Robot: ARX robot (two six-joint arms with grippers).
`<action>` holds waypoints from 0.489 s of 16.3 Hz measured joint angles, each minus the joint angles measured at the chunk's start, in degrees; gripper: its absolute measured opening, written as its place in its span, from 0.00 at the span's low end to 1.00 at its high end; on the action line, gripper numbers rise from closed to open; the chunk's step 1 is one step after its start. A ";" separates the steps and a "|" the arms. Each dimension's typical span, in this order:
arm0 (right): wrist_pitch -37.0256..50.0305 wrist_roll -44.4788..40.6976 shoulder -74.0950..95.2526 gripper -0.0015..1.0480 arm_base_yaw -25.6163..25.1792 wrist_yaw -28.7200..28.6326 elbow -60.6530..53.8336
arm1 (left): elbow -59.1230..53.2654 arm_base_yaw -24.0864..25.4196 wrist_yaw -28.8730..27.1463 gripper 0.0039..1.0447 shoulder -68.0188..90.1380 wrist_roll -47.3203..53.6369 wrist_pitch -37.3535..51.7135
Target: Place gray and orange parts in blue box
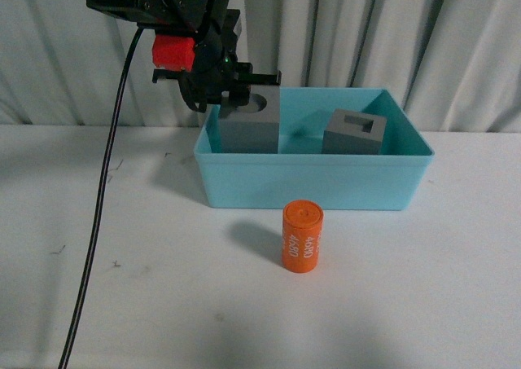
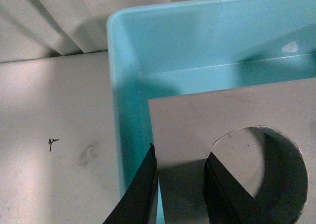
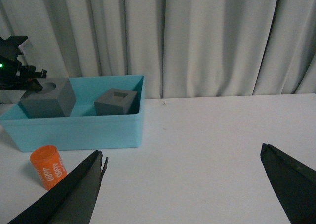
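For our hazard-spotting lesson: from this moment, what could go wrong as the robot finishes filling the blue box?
1. The left gripper pinches the round-hole gray block by one thin wall, close beside the end wall of the blue box; it may tilt or snag on release.
2. The orange cylinder stands upright outside the box; a clumsy grasp could topple and roll it.

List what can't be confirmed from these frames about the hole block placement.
- Hole block base: in the front and right wrist views the blue box wall hides it, so resting or lifted is unclear.
- Left gripper fingertips: too dark to separate in the front view. The left wrist view shows them straddling the block's wall.
- Slot block and orange cylinder: outside the left wrist view.
- Right gripper: absent from the front view.
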 joint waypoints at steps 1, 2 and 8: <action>0.00 0.02 0.00 0.94 0.00 0.00 0.00 | 0.00 0.07 -0.02 0.19 0.00 0.00 0.00; 0.00 0.00 0.00 0.94 0.00 0.00 0.00 | 0.00 0.15 -0.04 0.19 0.00 -0.02 0.00; 0.00 0.02 0.00 0.94 0.00 0.00 0.00 | -0.07 0.66 -0.57 0.20 0.00 -0.07 0.07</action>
